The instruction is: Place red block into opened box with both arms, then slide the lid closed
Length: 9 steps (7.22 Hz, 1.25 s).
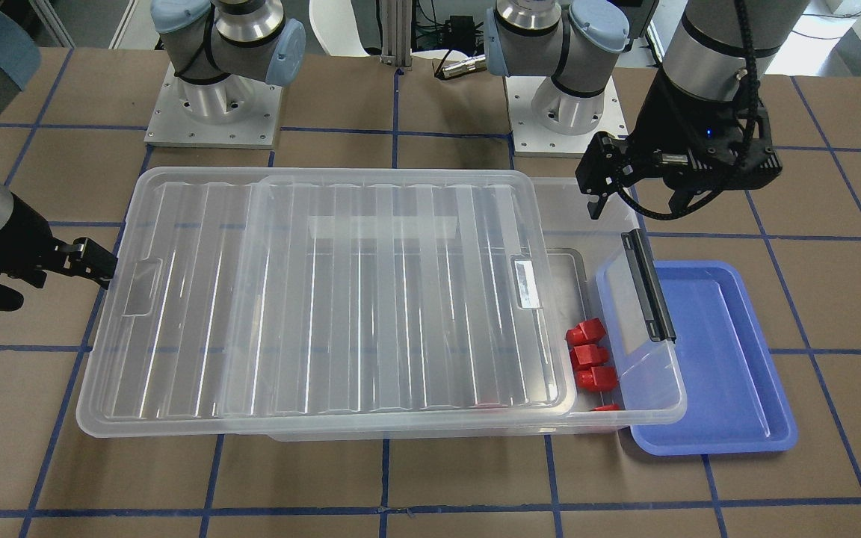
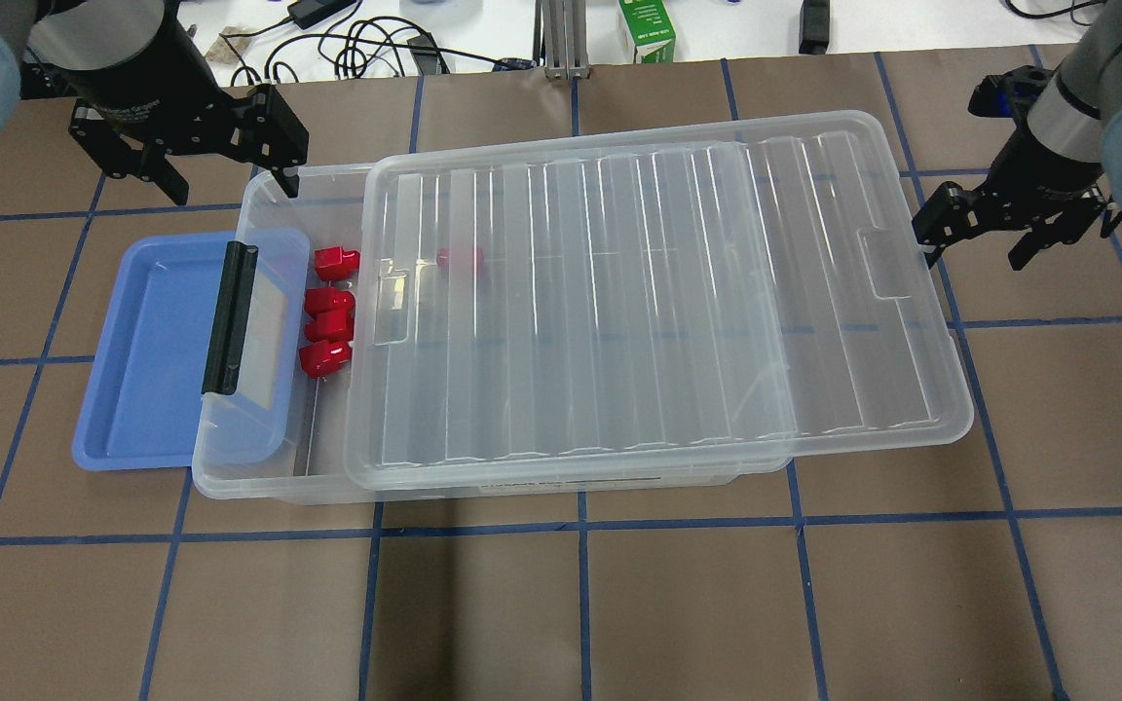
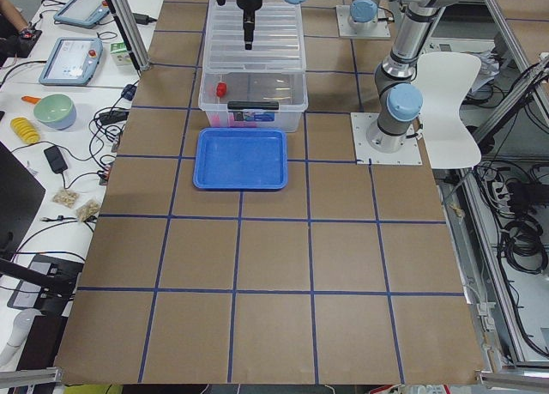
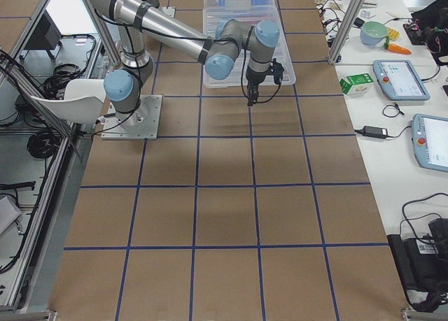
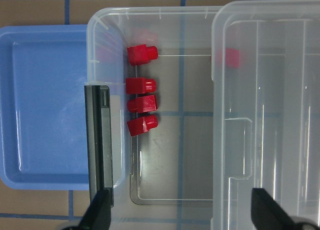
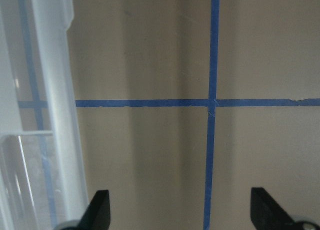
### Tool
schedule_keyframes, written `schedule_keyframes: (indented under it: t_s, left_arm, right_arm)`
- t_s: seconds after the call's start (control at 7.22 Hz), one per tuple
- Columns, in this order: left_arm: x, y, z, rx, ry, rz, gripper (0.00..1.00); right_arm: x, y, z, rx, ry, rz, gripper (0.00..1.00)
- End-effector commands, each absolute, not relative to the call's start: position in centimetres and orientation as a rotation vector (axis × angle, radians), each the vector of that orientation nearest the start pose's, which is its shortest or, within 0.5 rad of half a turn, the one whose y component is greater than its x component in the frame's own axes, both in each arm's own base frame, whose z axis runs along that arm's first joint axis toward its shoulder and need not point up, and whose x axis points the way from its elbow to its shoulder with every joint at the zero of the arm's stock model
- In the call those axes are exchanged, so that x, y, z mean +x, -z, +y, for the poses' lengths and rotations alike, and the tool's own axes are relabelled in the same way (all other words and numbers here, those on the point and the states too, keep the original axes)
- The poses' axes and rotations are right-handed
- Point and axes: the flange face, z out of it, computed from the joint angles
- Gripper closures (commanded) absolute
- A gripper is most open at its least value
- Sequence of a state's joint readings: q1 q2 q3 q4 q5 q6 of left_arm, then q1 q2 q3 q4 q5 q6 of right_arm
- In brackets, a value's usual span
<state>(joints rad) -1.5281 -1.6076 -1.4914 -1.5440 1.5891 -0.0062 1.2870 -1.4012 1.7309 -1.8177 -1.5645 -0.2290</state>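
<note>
The clear box (image 2: 230,472) lies across the table with its black bar (image 2: 230,316) at the left end. The ribbed lid (image 2: 668,292) rests on top, shifted to the right, so the left end is uncovered. Several red blocks (image 2: 330,300) lie in a row on the box floor by the bar (image 5: 141,84). One more (image 2: 461,259) shows dimly through the lid. My left gripper (image 2: 228,185) hangs open and empty above the box's far left corner. My right gripper (image 2: 975,251) is open and empty, one finger close beside the lid's right short edge (image 6: 55,115).
A shallow blue tray (image 2: 147,350) lies under and beyond the box's left end. A green carton (image 2: 647,29) and cables sit past the table's far edge. Both arm bases (image 1: 214,112) stand on the near side of the box.
</note>
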Motion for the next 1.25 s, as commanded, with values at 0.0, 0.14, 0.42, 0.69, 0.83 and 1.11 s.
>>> schedule_keyframes:
  t_s: [0.0,0.14,0.42,0.69,0.83,1.11]
  left_arm:
    - [-10.5,-51.2,-52.0,-0.099,0.109,3.143,0.00]
    - [-10.5,-51.2,-51.9,-0.096,0.111,3.141,0.00]
    - [-10.6,-51.2,-51.8,-0.096,0.109,3.143,0.00]
    - [-10.6,-51.1,-51.8,-0.094,0.106,3.144,0.00]
    - [-10.6,-51.0,-51.8,-0.096,0.104,3.143,0.00]
    - [-10.6,-51.0,-51.8,-0.094,0.104,3.145,0.00]
  right_arm:
    - [2.4,-34.4,-55.2,0.165,-0.131,3.114,0.00]
    - [4.1,-34.3,-55.1,0.185,-0.134,3.116,0.00]
    - [7.0,-34.3,-54.9,0.216,-0.136,3.118,0.00]
    - [7.4,-34.1,-55.0,0.209,-0.140,3.112,0.00]
    - [7.3,-34.8,-55.5,0.190,-0.107,3.118,0.00]
    - [6.7,-39.5,-56.4,0.183,-0.069,3.153,0.00]
